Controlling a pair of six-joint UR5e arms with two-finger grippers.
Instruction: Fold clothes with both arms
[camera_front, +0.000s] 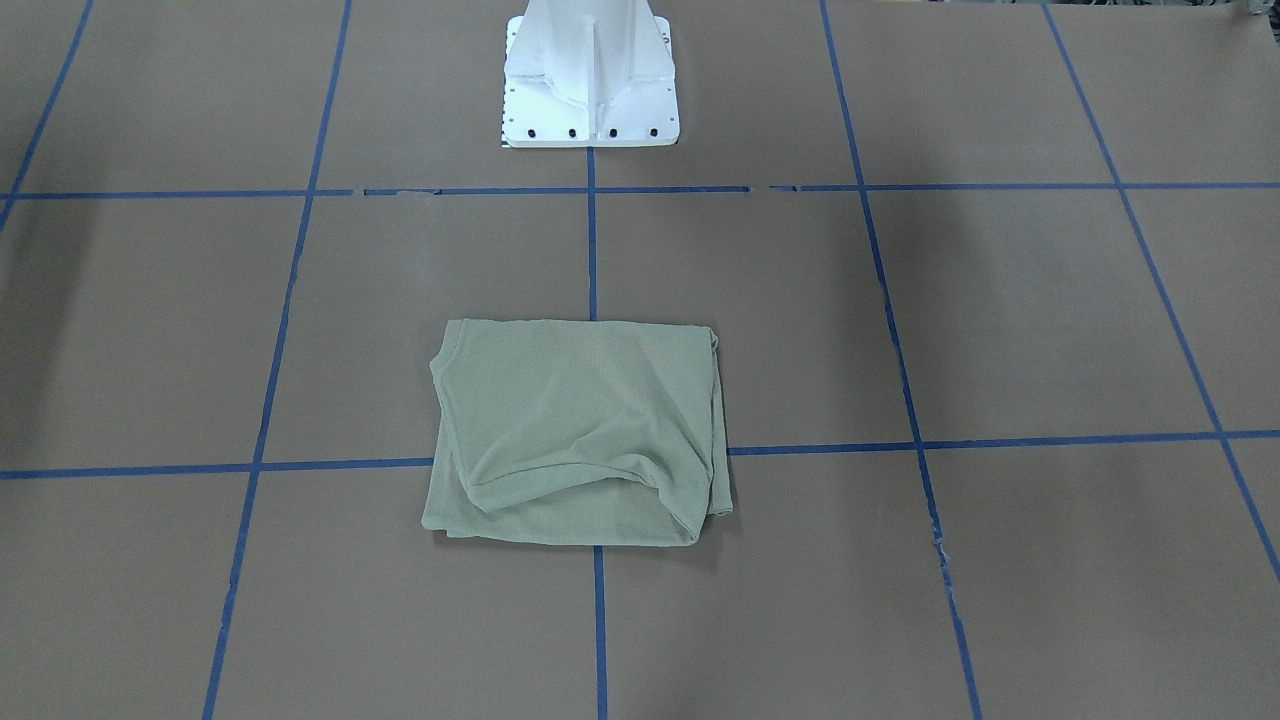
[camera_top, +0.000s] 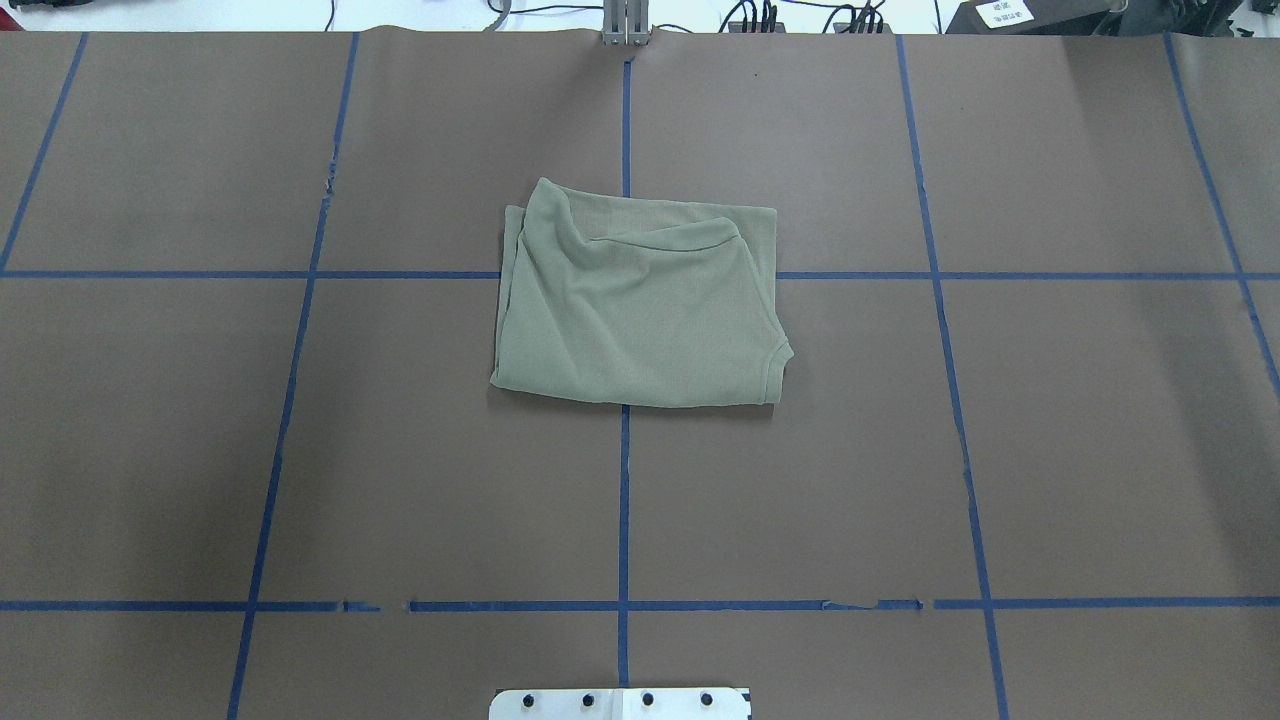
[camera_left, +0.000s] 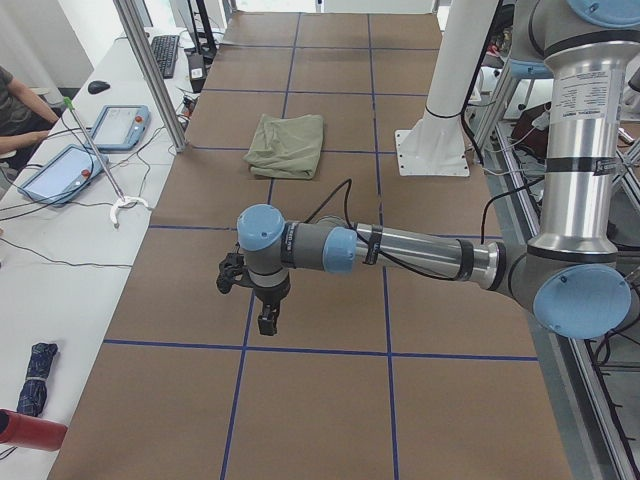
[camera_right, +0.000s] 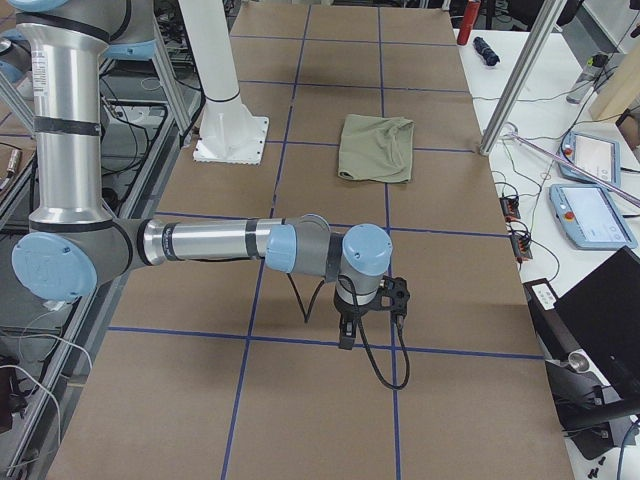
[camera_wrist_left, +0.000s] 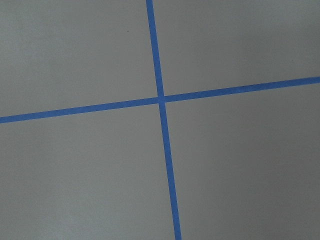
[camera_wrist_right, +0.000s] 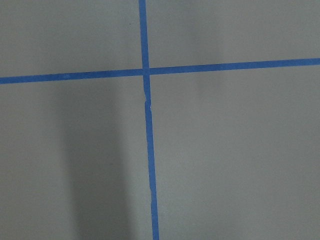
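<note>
You see the left gripper (camera_left: 266, 322) only in the side view from the table's left end, so I cannot tell how far its jaws are open, but there is nothing between them. It points straight down and hangs over the brown table cover (camera_left: 330, 400), just beside a blue tape line (camera_left: 240, 390). The left wrist camera shows you only this brown cover and a crossing of the tape (camera_wrist_left: 160, 98).

It is the same with the right gripper (camera_right: 345, 335). It shows only in the side view from the table's right end, so the state of its jaws cannot be told. It also points down over the cover, close to a tape crossing.

Going outward from the jaws, each wrist bends down from a forearm that lies almost level over the table. The left arm (camera_left: 420, 248) reaches out from an elbow at the robot's side, below an upright silver upper arm. The right arm (camera_right: 205, 241) has the mirrored pose.

The shirt (camera_top: 638, 300) lies well apart from both jaws, toward the middle of the table, in front of the white pedestal (camera_front: 590, 90). It is folded into a rough rectangle and lies flat over a crossing of the tape lines. Its top layer has a curved hem on the side away from the robot. On the white side bench beyond the left gripper lie two tablets (camera_left: 115, 127).
</note>
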